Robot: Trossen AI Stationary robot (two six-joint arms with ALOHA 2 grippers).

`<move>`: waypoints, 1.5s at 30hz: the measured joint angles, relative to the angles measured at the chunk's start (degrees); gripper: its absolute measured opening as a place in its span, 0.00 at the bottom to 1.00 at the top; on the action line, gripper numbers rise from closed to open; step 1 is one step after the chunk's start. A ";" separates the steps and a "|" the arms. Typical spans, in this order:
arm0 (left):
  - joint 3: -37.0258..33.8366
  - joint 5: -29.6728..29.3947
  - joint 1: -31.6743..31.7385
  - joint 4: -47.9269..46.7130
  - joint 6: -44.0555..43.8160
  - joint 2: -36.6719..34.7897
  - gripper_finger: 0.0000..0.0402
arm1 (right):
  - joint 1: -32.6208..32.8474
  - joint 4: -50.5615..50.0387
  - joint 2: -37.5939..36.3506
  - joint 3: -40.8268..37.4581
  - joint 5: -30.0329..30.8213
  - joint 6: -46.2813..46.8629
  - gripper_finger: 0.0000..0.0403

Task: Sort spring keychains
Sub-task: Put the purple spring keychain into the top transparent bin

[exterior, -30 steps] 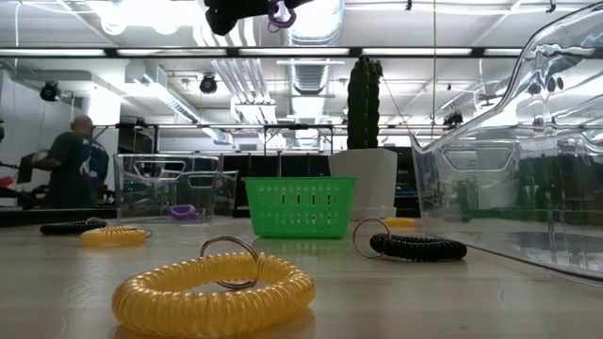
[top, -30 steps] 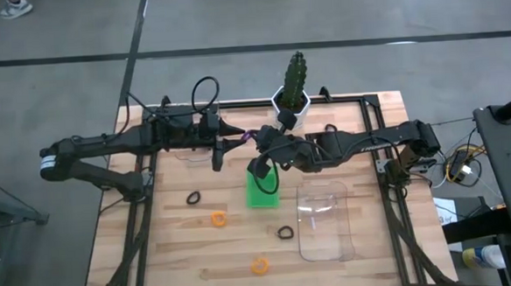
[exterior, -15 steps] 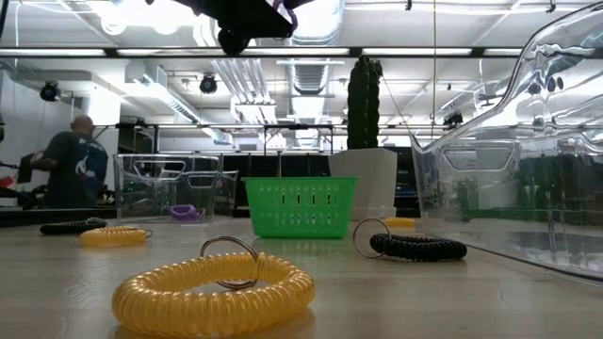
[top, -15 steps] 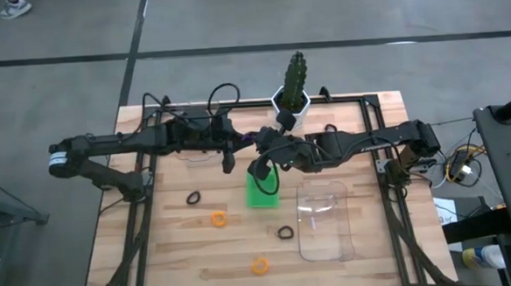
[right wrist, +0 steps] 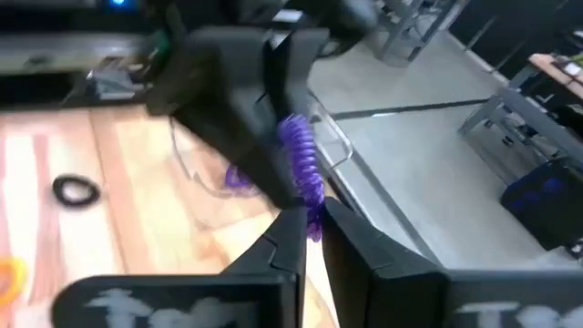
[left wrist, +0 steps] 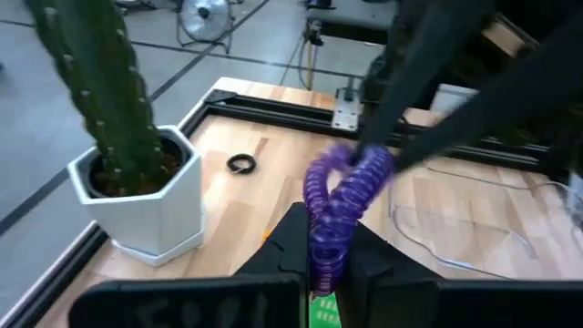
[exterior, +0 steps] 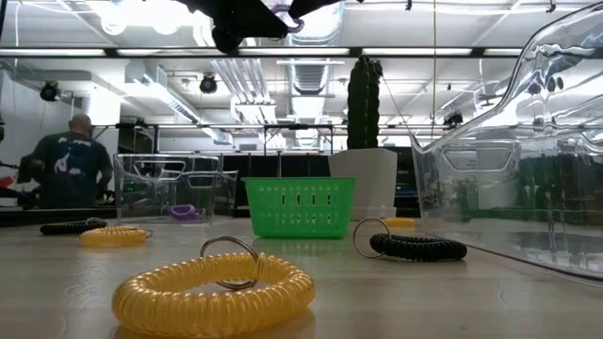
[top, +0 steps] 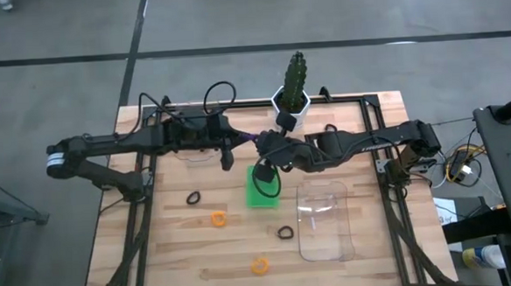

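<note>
Both arms meet over the bench (top: pixel 349 252) centre, near its far edge, w/ one purple keychain (left wrist: pixel 342 196) between them. Left tool (left wrist: pixel 321 260) is clamped on one end of the purple coil; right tool (right wrist: pixel 311 230) is clamped on the other end, fingers nearly together around it, so the coil hangs in the air between the 2 tools, well above the bench, just above and beside the green tray (top: pixel 260 188). In the low view the pair shows only at the top edge, a bit of purple visible among dark parts. Other keychains lie on the wood: black one (top: pixel 193 198) left of the green tray, orange one (top: pixel 217 218) just beside it toward the near side, another black (top: pixel 285 232) next to the clear tray (top: pixel 323 220), another orange (top: pixel 259 265) near the front edge. A 2nd clear tray (exterior: pixel 170 186) sits at the back under the left arm w/ a purple coil (exterior: pixel 184 212) in it. Cactus in white pot (top: pixel 292 104) stands at the far edge, just behind the tools. A person (exterior: pixel 69 165) stands in the room beyond.
</note>
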 joint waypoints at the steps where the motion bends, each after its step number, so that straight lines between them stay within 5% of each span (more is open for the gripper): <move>1: 0.00 -0.70 0.12 -0.27 0.00 -0.12 0.05 | 0.00 -0.81 -0.08 0.00 -0.20 0.26 0.10; 11: 0.00 -7.52 2.75 -5.16 0.29 -1.56 0.05 | 0.35 -6.76 -0.24 0.17 -0.19 1.73 0.32; 20: 0.00 -22.65 10.28 -24.98 0.00 -2.47 0.05 | 1.36 -24.11 -0.98 0.17 -0.15 10.86 0.38; 25: 0.02 -22.33 16.72 -32.56 -3.83 -1.69 0.05 | 1.70 -32.37 -1.89 0.20 -0.18 18.02 0.36; 30: 0.00 -16.08 21.25 -35.32 -9.02 1.35 0.05 | 2.05 -33.77 -2.58 0.22 -1.84 19.35 0.34; 45: 0.01 -6.16 25.39 -40.06 -19.25 15.27 0.05 | 2.14 -33.90 -2.58 0.22 -5.83 21.26 0.34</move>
